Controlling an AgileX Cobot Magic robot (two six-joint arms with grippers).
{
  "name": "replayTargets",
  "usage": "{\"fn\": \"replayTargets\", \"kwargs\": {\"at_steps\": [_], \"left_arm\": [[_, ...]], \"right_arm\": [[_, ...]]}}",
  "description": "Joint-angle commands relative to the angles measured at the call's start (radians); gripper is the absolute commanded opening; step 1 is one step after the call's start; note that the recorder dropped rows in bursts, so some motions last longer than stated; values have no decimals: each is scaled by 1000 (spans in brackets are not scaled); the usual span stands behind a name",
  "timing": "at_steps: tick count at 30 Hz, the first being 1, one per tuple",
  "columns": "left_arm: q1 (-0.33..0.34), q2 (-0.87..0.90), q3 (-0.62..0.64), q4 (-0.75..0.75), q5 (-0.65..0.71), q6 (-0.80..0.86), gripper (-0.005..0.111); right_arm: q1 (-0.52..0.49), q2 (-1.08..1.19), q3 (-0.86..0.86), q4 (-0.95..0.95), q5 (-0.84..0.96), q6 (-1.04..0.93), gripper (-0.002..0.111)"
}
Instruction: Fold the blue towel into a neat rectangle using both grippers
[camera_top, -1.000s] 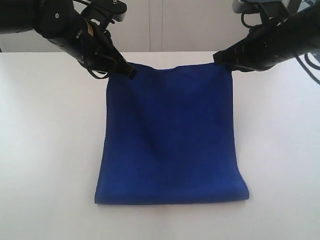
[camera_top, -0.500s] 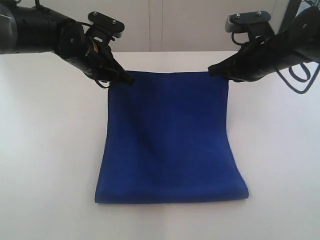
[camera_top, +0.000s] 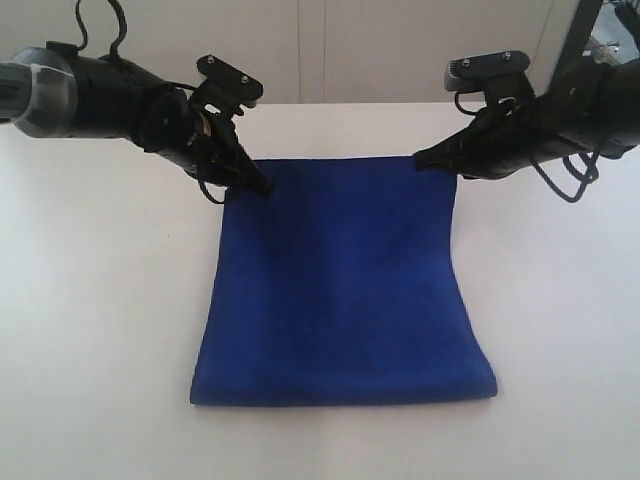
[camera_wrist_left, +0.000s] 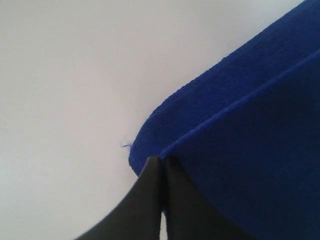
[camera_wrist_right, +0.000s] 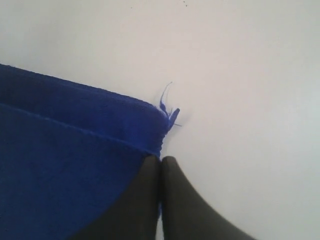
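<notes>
Nearest the camera, the blue towel (camera_top: 340, 290) lies with its folded edge flat on the white table (camera_top: 100, 330); farther back, the left gripper (camera_top: 262, 188) and right gripper (camera_top: 422, 160) each clamp one far corner.

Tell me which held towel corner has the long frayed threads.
The blue towel corner pinched by the right claw: long blue strands curl off it. The corner in the left claw shows only a tiny wisp.

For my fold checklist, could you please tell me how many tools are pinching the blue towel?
2. The left tool pinches the blue towel at its upper left corner in the exterior view, the right tool at its upper right corner. No others show.
</notes>
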Motion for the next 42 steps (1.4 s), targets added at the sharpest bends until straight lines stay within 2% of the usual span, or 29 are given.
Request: {"fn": "replayTargets", "kwargs": {"at_steps": [1,9,23,42], "left_arm": [[3,1,-5,49,-8,2,0],[7,1,-5,134,-4,2,0],[22,58,-5,138,-92,2,0],[34,70,-5,147,-105,89,0]], "right_arm": [[-2,16,-7,-3,-31,-26,0],[-2,22,-34,-3,-38,-38,0],[-2,72,-36,-1,-103,-38,0],[34,148,-51,-1,-192,-38,0]]}}
